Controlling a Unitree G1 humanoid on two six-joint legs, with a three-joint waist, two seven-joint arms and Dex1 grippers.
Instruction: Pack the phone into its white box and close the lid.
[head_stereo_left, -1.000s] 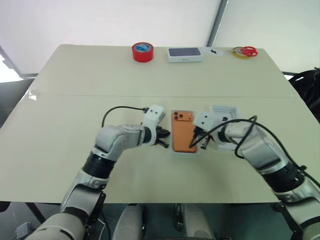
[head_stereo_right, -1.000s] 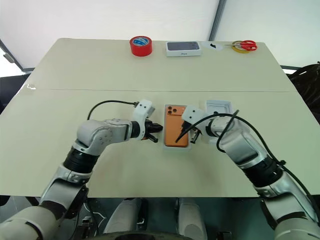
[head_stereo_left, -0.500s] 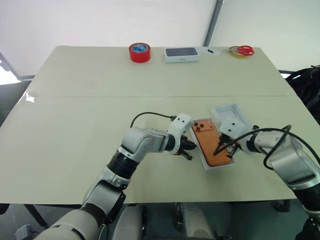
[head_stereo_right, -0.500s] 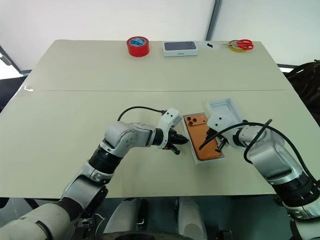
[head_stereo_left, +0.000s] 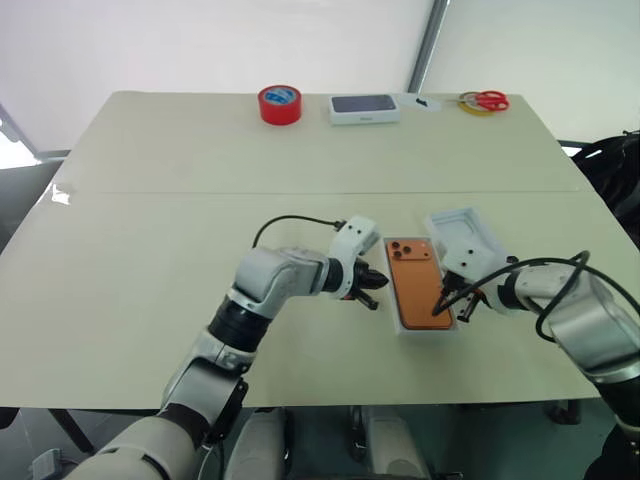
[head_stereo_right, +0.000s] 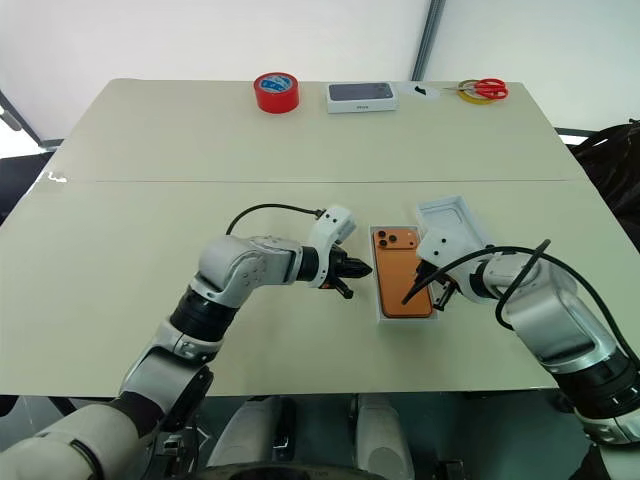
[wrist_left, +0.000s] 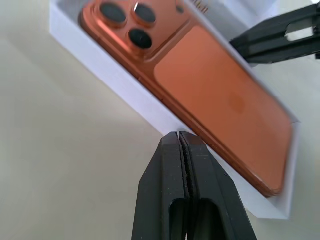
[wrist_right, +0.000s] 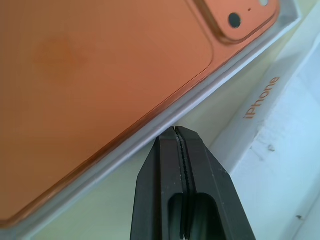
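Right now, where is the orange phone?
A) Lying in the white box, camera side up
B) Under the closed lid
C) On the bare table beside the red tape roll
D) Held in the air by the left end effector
A: the orange phone lies flat inside the white box, its three lenses facing up, while the lid sits open beside it and both end effectors are shut and hold nothing.

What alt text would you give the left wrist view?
An orange phone lies camera side up in a shallow white box on a beige table, with the left gripper shut at the box's side.
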